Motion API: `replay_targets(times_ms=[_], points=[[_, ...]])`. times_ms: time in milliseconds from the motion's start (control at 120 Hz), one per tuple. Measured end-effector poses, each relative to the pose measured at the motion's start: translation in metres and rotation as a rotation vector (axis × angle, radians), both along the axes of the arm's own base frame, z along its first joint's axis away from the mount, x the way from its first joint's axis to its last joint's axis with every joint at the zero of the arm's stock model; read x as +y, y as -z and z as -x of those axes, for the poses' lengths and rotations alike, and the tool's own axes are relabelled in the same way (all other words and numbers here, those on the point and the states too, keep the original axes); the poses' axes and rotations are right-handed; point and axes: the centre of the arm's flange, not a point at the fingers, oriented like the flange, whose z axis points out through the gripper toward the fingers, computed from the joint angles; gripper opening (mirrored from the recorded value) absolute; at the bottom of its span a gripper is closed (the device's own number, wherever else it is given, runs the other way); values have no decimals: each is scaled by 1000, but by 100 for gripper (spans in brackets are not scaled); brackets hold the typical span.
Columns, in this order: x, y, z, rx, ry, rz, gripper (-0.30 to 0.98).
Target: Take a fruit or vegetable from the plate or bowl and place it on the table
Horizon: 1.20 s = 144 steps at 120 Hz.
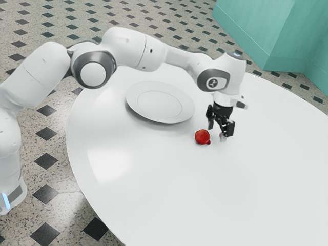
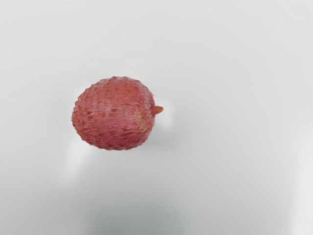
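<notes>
In the exterior view my gripper (image 1: 217, 132) is low over the table, its fingers apart with a gap between them. A small round red fruit (image 1: 202, 137) lies on the white table (image 1: 154, 187), just to the exterior view's left of the fingers and apart from them. A small reddish patch shows at one fingertip; I cannot tell what it is. In the wrist view a bumpy pinkish-red fruit (image 2: 115, 113) with a short stem rests on the pale tabletop (image 2: 234, 161). The white plate (image 1: 160, 103) holds nothing that I can see.
The plate stands between the fruit and the far part of the arm, under the arm's forearm. The round table's edge curves along the exterior view's left, with a tiled floor (image 1: 46, 192) beyond. Teal panels (image 1: 261, 31) stand at the upper right.
</notes>
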Motion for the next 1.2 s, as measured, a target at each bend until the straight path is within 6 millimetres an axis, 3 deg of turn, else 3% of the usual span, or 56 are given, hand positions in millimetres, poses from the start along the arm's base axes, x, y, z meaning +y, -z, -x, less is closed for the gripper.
replay_targets(times_ms=[233, 392, 592, 750, 992, 1125, 1200], points=[[7, 18, -3, 11, -2, 6, 68], [16, 14, 10, 27, -8, -20, 68], [11, -3, 28, 19, -6, -40, 68], [5, 14, 38, 58, -6, -23, 68], [4, 19, 39, 67, -14, -14, 66], [4, 24, 40, 74, -16, -12, 61], [4, 23, 40, 74, -19, -15, 47]])
